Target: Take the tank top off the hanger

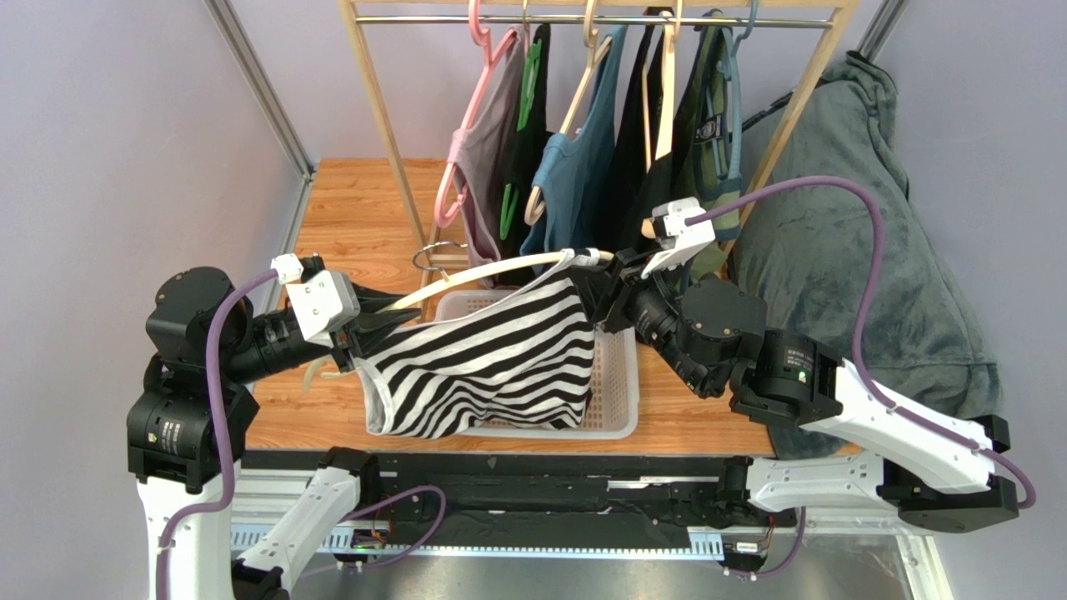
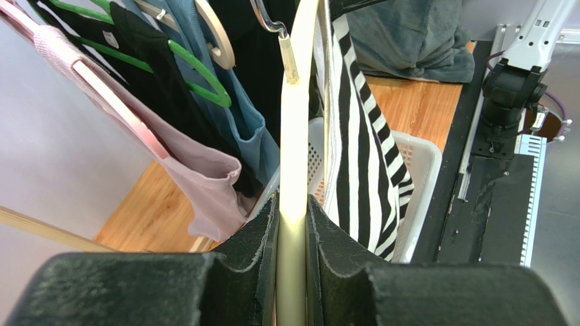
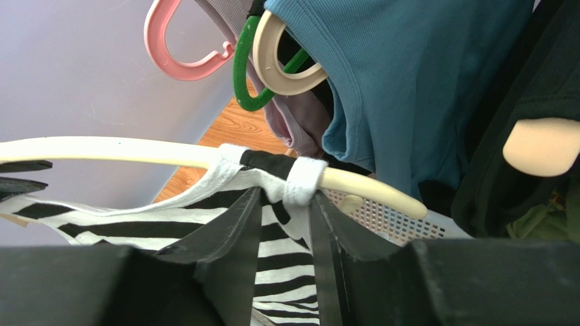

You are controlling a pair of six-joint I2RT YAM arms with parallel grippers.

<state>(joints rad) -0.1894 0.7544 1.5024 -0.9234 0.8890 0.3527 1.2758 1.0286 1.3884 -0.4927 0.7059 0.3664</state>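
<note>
A black-and-white striped tank top hangs from a cream hanger held level above a white basket. My left gripper is shut on the hanger's left end; in the left wrist view the cream bar runs straight out from between the pads of that gripper. My right gripper is at the hanger's right end, below the bar. Its fingertips close on the white shoulder strap looped over the bar. Striped cloth shows through the gap further down the jaws.
Behind stands a wooden clothes rack with several hung garments: pink, black, blue and dark ones on pink, green and cream hangers. A grey hoodie lies heaped at the right. The hanger's metal hook points toward the rack.
</note>
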